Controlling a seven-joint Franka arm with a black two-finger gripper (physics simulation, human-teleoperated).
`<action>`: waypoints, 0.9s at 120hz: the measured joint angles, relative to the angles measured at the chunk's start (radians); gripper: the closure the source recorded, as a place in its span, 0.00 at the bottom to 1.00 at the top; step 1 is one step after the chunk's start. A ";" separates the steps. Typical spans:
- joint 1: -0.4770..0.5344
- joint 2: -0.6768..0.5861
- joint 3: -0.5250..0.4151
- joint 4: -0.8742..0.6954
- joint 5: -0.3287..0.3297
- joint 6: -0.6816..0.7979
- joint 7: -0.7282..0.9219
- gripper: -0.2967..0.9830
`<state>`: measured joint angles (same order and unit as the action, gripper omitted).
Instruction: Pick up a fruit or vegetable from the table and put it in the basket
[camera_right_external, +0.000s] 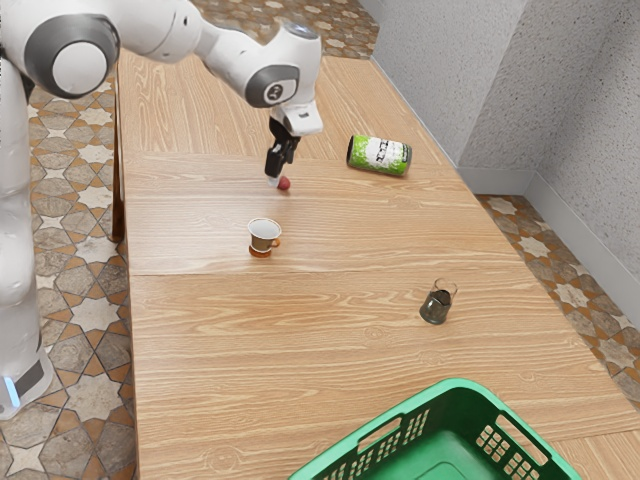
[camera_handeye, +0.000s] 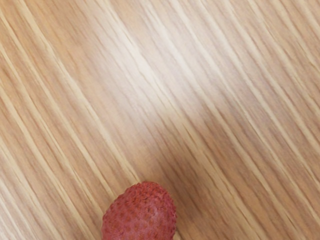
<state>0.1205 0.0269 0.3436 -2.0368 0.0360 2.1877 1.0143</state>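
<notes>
One each: fruit (camera_handeye: 140, 212), can (camera_right_external: 380, 155), cup (camera_right_external: 264, 236), glass (camera_right_external: 435, 307), basket (camera_right_external: 458, 384). Fruit red, rounded, pebbly-skinned. Gripper (camera_right_external: 279, 175) opening and any hold: cannot tell.

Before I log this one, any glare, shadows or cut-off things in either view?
Wrist view: a pale, glare-like patch on the table; a soft dark patch, likely shadow, beside the fruit, which the lower edge cuts off. Exterior view: fairly even light on the wood, basket cut off at the lower edge.

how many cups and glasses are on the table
2: a white-rimmed brown ceramic cup, near the round, bumpy red fruit; a dark-bottomed clear glass tumbler, nearer the green plastic basket.
</notes>
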 joint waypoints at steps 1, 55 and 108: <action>0.000 0.002 0.000 0.000 -0.001 0.001 0.002 0.24; 0.011 0.044 0.000 -0.001 -0.028 0.013 0.065 0.24; 0.015 0.057 -0.008 0.011 -0.061 0.033 0.094 0.24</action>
<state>0.1353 0.0843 0.3359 -2.0263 -0.0251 2.2206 1.1086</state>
